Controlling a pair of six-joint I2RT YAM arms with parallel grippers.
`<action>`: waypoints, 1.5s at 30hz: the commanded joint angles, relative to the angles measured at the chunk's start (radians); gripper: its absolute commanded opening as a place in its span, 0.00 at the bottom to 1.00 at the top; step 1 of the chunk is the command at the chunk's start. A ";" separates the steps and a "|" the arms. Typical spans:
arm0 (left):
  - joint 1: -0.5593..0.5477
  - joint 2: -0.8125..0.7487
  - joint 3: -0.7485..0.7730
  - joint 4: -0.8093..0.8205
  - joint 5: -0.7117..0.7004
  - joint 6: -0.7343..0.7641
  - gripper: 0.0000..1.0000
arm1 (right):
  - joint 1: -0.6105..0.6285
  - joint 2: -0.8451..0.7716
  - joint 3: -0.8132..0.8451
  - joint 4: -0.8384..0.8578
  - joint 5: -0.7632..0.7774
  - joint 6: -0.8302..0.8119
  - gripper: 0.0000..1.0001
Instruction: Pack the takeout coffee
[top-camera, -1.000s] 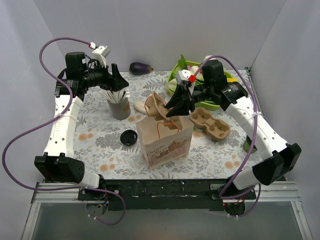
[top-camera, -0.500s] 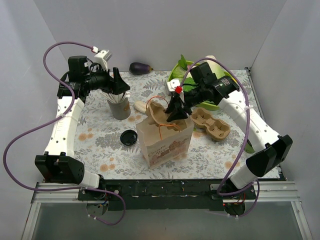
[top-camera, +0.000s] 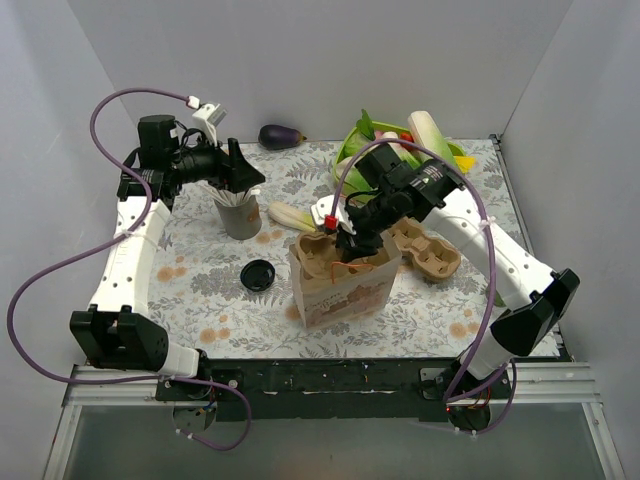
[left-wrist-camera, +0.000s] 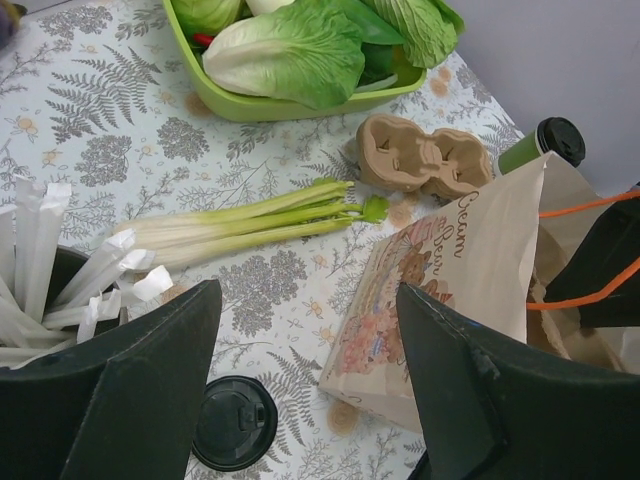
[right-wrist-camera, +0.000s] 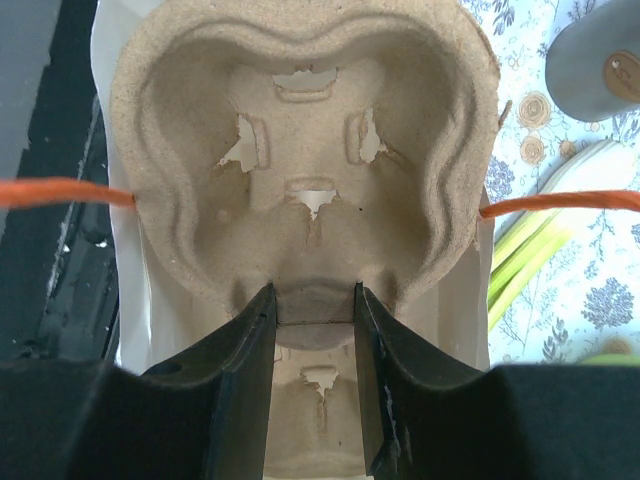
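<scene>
**Near centre:** the paper bag, with the right gripper clamped on a pulp cup carrier set in the bag's mouth.

**Right side:** the takeout coffee, a green cup with a dark top, stands on the table beyond the bag. It is near a second carrier and well apart from both grippers.

**Farther left:** the left gripper, fingers spread and empty, hangs above the stirrer cup.

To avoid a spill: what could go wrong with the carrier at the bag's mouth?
The cup carrier, pinched in the right pincer, nearly fills the mouth of the paper bag; it may snag an orange handle or the rim. The bag stands unsupported and may tip: the left pincer hangs open by the stirrer cup.
</scene>
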 joint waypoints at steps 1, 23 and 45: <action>0.011 -0.062 -0.026 0.032 0.039 -0.023 0.71 | 0.052 0.024 0.063 -0.070 0.136 -0.013 0.01; -0.018 -0.113 -0.046 0.007 0.036 -0.018 0.71 | 0.167 -0.057 -0.032 -0.090 0.319 0.096 0.01; -0.043 -0.108 -0.079 0.015 0.101 -0.020 0.71 | 0.167 -0.160 -0.097 -0.087 0.340 0.068 0.01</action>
